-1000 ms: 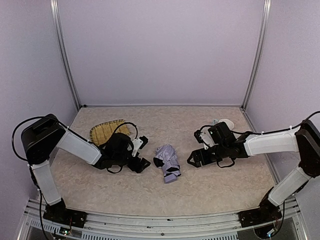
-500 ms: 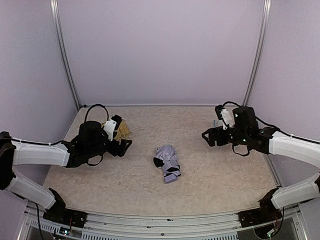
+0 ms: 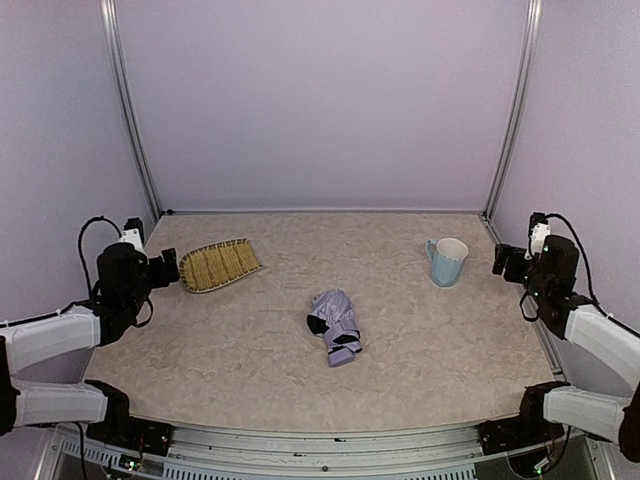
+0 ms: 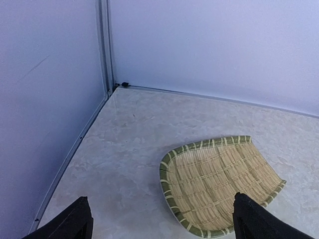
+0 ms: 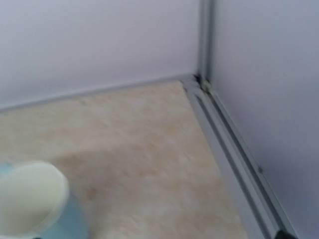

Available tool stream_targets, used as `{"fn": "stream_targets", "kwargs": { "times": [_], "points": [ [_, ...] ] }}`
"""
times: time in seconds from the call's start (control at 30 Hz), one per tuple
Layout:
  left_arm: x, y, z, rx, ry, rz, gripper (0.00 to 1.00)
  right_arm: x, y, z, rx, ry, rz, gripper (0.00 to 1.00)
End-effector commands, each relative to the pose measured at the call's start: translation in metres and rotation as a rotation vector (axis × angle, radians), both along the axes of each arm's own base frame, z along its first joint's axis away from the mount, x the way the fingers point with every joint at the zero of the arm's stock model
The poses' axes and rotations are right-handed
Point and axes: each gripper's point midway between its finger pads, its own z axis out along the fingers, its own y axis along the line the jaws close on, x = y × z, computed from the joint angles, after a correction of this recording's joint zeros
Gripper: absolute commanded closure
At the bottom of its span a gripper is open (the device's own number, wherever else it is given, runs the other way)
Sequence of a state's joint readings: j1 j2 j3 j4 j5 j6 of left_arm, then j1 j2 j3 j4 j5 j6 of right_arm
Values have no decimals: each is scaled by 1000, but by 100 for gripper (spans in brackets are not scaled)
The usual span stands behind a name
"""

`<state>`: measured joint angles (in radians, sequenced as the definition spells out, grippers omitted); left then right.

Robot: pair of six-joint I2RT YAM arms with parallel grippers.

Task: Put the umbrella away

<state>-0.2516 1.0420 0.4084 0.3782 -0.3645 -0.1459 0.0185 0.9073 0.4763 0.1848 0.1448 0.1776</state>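
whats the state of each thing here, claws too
umbrella: folded, lying on the table, not held
woven tray: flat on the table, empty
cup: upright, contents unclear
left claw: open, holding nothing
right claw: open, holding nothing

White-shelled arms point(image 3: 55, 335), black joints, looping black cables point(image 3: 82, 245), left claw point(image 4: 159, 199) with black fingers point(image 4: 254, 219)
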Motion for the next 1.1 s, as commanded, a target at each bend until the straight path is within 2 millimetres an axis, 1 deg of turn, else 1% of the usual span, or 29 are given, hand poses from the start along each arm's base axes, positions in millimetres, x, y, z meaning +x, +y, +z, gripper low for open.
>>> {"fn": "stream_targets", "kwargs": {
  "times": [0.0,0.1,0.17,0.27,0.3,0.33,0.37,0.4,0.43,0.47,0.5,0.53,0.57,0.6,0.63,0.67,0.7,0.73,0.77,0.8,0.87,0.97,1.0,1.07],
  "points": [
    [-5,37,-7,-38,-42,171,4,1,-24,-6,14,-98,-133,0],
    [-8,44,-17,-18,-23,202,4,1,-30,-22,40,-65,-178,0],
    [-10,48,-24,-14,-11,217,3,2,-33,-30,39,-40,-196,0],
    [-11,53,-33,-22,0,231,3,2,-34,-37,24,-14,-203,0],
    [-11,53,-34,-27,2,229,3,3,-32,-38,24,-8,-188,0],
    [-11,51,-35,-25,5,220,3,5,-24,-36,16,3,-136,0],
    [-10,49,-34,-23,7,205,3,8,-8,-33,15,10,-39,0],
    [-10,47,-31,-21,3,198,3,9,10,-25,40,-4,63,0],
    [-10,46,-29,-16,3,190,4,8,28,-17,90,-27,160,0],
    [-9,42,-25,-8,-1,177,4,5,51,-8,150,-53,276,0],
    [-9,35,-21,-1,1,151,5,1,79,-1,195,-66,398,1],
    [-6,22,-14,2,-3,96,7,-4,108,2,215,-49,494,4],
    [-4,-3,-6,4,-13,0,10,-9,141,-1,201,-6,570,5],
    [-5,-32,2,5,-27,-102,12,-14,171,-6,161,39,628,6],
    [-8,-63,7,9,-37,-203,13,-20,199,-16,118,93,676,6],
    [-13,-95,10,15,-36,-306,13,-26,222,-27,96,150,724,8],
    [-22,-133,4,30,-10,-417,13,-30,240,-41,100,218,769,14],
    [-28,-155,-1,35,15,-473,13,-35,256,-55,124,288,815,23],
    [-31,-173,-9,39,50,-512,13,-38,270,-66,157,352,856,34],
    [-34,-190,-17,39,83,-551,13,-39,278,-79,160,403,864,43],
    [-40,-216,-39,43,145,-616,14,-39,288,-107,140,499,850,51],
    [-51,-260,-64,102,209,-734,16,-33,295,-133,138,598,826,62],
    [-54,-274,-71,128,229,-764,16,-32,300,-138,140,618,835,65],
    [-59,-300,-85,169,272,-838,17,-38,314,-153,136,661,884,68]
  ]
}}
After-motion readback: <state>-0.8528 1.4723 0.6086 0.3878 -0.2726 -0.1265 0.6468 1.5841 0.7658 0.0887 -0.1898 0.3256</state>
